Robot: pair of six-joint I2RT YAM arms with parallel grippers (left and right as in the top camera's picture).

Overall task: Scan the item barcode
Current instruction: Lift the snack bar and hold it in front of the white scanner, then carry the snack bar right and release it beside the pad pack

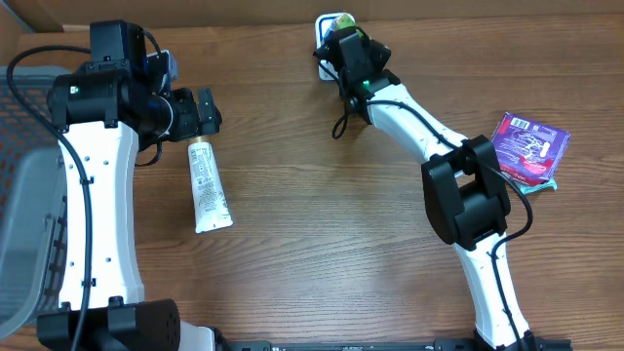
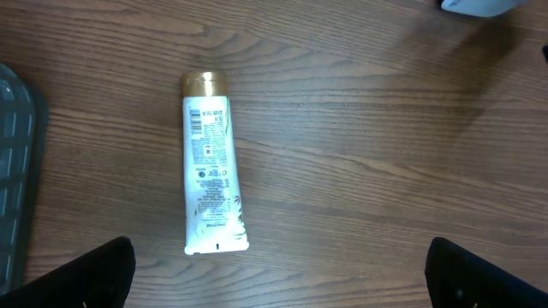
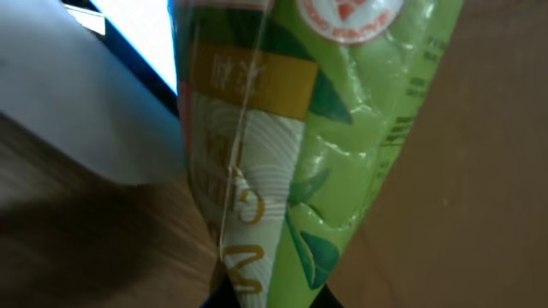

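R jaws clamped shut on green pkt [image 3: 360, 111], gripping its lower end. Pkt held upright at scanner [image 1: 325, 29], far edge of bench [image 1: 322, 253], top centre. In R wrist view, pkt sits just beside scanner's white body and blue-lit window, poss. touching; can't tell for sure.

Progress, as judged: pick-up and carry to scanner done; presenting-to-window step in hand. No barcode visible on the pkt face shown, only fine print down one side, too blurred to read. So can't tell whether code faces the window, or whether a read has registered. No beep light or display to go by.

Left to do, prob.: turn or tilt pkt if code is off-axis, get the read, then lift away and put pkt down somewhere.

L jaws wide apart, empty, hanging above white tube [image 2: 212, 162]. Tube flat on bench, gold cap toward far edge, printed back label up, w/ what looks like a barcode block near cap end. Not touched by anything.

Grey bin [image 1: 19, 195] at L edge of bench, contents not visible. Purple pkt [image 1: 529, 146] lying well apart on R side, atop something teal. No way to tell from here if tube or purple pkt count as scanned or waiting.
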